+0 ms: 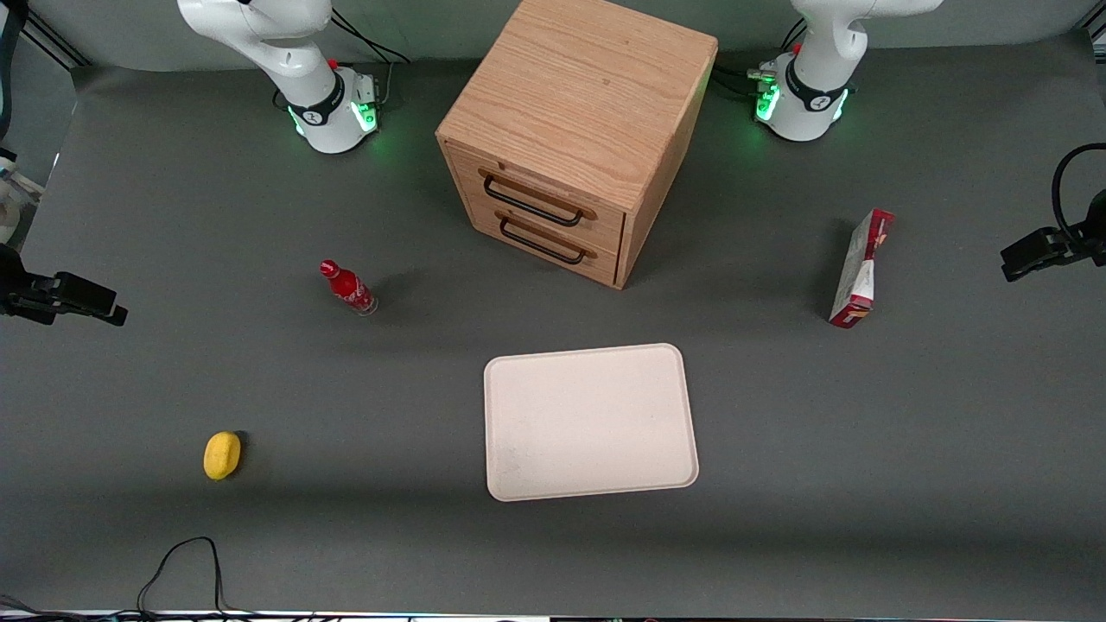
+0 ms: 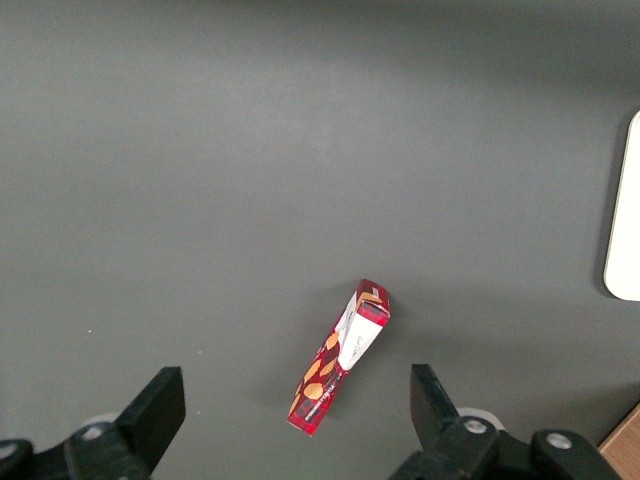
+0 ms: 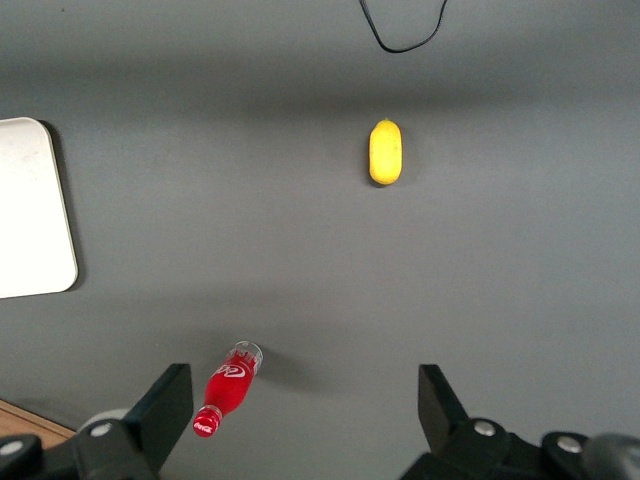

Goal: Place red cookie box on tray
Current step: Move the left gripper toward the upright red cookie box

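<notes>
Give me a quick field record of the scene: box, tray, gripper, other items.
red cookie box: standing on a long edge on the table, toward the working arm's end, not on the tray
tray: bare, nearer the front camera than the cabinet
gripper: open, high above the box, holding nothing
cabinet: both drawers shut
others: red bottle, yellow lemon, toward the parked arm's end

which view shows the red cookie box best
The left wrist view: the red cookie box stands on a long edge on the table, seen from above between the open gripper fingers, high over it. The front view shows it smaller, toward the working arm's end. The right wrist view misses it.
</notes>
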Controlling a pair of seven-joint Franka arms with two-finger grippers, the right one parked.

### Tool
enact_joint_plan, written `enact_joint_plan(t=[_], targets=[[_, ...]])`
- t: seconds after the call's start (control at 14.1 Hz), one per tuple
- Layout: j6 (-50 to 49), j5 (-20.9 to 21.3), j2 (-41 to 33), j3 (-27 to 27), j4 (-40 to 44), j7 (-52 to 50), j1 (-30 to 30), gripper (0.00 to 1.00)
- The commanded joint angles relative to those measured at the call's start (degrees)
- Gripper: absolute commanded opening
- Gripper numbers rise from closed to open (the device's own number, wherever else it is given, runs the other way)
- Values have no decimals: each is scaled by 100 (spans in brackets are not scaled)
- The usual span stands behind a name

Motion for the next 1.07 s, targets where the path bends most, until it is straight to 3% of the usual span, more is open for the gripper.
enact_joint_plan(t=[0.0, 0.99], targets=[[-247, 18, 33, -179, 140, 82, 121, 100], [-730, -175, 86, -207, 96, 136, 86, 100]])
